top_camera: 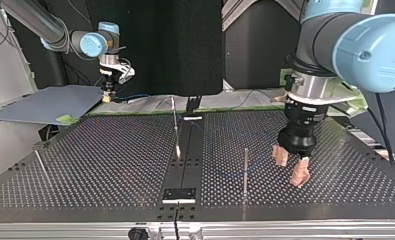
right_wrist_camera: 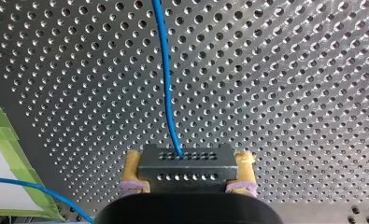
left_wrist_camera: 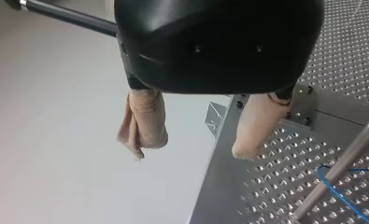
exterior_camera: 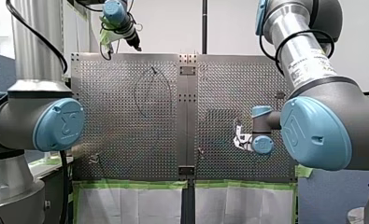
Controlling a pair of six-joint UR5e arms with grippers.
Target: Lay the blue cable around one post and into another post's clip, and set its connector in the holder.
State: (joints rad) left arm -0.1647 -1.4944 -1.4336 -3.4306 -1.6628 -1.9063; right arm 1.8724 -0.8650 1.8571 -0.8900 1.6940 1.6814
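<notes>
**Front view.** The perforated metal desk [exterior_camera: 126,140] fills the middle of the frame. A dark centre strip [exterior_camera: 188,116] splits it, green tape [exterior_camera: 131,185] runs along its lower edge, and a white wall stands behind. My left claw [exterior_camera: 134,43] hangs at the upper left, over the desk's far edge. My right claw [exterior_camera: 238,138] sits right of centre, low over the desk. The blue cable [exterior_camera: 135,93] lies as a thin loop in the upper middle of the desk's left half.

**Top view.** A black panel [top_camera: 155,45] stands behind the desk at top centre, and a grey sheet [top_camera: 50,102] lies at the left. My left claw is at centre right, close over the desk, with its beige pads apart. It is near an upright post [top_camera: 245,170]. My right claw is small at the upper left, by the far edge.

**Left wrist view.** The two beige pads are spread, with nothing between them. The desk's edge lies under them, with a plain pale surface [left_wrist_camera: 56,140] beyond it. The post stands beside the claw and a curve of the cable shows at it. I cannot tell whether the cable goes round the post.

**Right wrist view.** The claw's yellow pads [right_wrist_camera: 131,170] are clamped on the black connector [right_wrist_camera: 186,173]. The cable runs from the connector straight ahead over the desk's holes. Another stretch of it crosses the tape beside the claw.
</notes>
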